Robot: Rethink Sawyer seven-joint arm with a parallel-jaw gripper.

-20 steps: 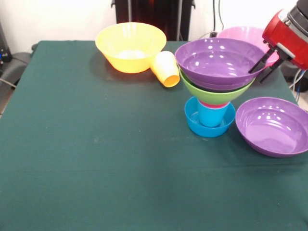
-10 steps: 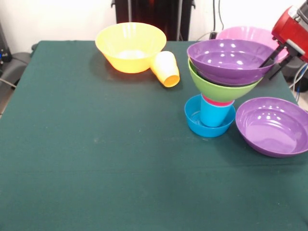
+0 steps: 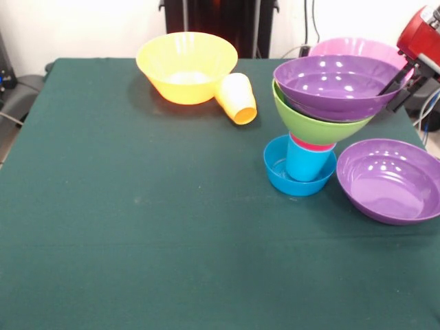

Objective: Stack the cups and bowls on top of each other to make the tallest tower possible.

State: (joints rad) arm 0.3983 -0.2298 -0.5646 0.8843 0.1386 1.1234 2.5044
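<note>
On the green table point(image 3: 137, 227), the orange-yellow bowl point(image 3: 186, 67) sits upright and empty at the far left, with the yellow-orange cup point(image 3: 236, 97) on its side touching it, mouth toward the camera. The tower point(image 3: 313, 124) rises from a small blue bowl point(image 3: 278, 172): blue cup, red rim, lime bowl, purple bowl, now leaning right more than before. A second purple bowl point(image 3: 390, 180) lies empty beside it. The pincer point(image 3: 403, 81) grips the top bowl's rim.

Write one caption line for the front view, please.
Claw at the rim of the purple bowl topping a leaning tower; spare purple bowl beside it.
</note>
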